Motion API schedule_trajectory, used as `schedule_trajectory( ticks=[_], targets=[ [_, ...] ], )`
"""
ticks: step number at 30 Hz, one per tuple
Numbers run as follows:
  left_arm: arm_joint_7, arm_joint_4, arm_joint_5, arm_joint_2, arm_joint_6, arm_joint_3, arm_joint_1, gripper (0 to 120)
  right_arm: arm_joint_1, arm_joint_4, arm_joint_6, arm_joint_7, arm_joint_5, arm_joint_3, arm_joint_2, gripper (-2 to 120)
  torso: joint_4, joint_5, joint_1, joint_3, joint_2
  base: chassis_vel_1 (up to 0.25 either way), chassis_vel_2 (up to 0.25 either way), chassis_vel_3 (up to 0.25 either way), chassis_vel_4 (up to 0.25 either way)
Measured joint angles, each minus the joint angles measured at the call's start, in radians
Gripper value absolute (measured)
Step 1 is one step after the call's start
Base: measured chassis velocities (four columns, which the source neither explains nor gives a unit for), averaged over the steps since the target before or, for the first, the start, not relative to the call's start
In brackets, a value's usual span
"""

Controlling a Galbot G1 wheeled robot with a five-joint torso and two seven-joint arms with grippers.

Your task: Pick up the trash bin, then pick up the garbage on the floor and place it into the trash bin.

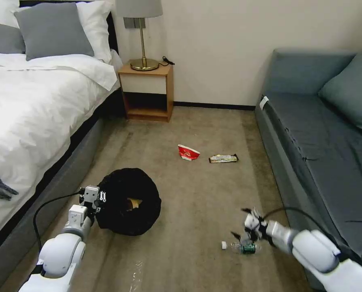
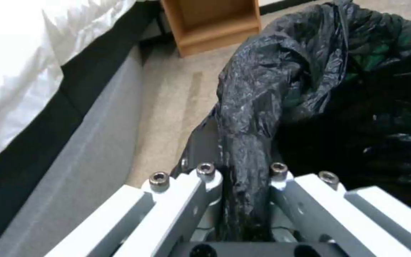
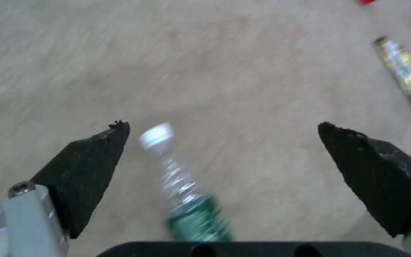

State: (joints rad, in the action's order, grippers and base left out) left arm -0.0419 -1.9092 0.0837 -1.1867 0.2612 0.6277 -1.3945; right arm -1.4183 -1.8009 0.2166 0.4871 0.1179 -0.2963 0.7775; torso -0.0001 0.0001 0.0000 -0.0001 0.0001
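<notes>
On carpet, clear green-labelled bottle (image 3: pixel 186 200)

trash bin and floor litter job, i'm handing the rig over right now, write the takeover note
Left gripper: shut on the black bag rim of the trash bin, holding it beside the bed.
Right gripper: open, low over the carpet, jaws still above the bottle, not yet closed on it.
Brown paper bag: a brownish piece shows inside the bin, likely this.
Paper cup and snack wrapper: on the carpet farther ahead, side by side, apart from each other.
Done: bin gripped, one piece apparently binned.
Left: grasp and bin the bottle, then the cup and the wrapper.
</notes>
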Motion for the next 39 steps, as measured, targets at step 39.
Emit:
schedule_trajectory(
  ticks=[39],
  targets=[
    [-0.026,-0.072,-0.074,-0.034,-0.046,0.0,-0.095,4,0.159,0.3,-0.059,0.062,0.128,0.125,0.038,100,0.0002,-0.0001,0.0,0.0,0.0,0.0,0.0,0.0,0.0]
  ],
)
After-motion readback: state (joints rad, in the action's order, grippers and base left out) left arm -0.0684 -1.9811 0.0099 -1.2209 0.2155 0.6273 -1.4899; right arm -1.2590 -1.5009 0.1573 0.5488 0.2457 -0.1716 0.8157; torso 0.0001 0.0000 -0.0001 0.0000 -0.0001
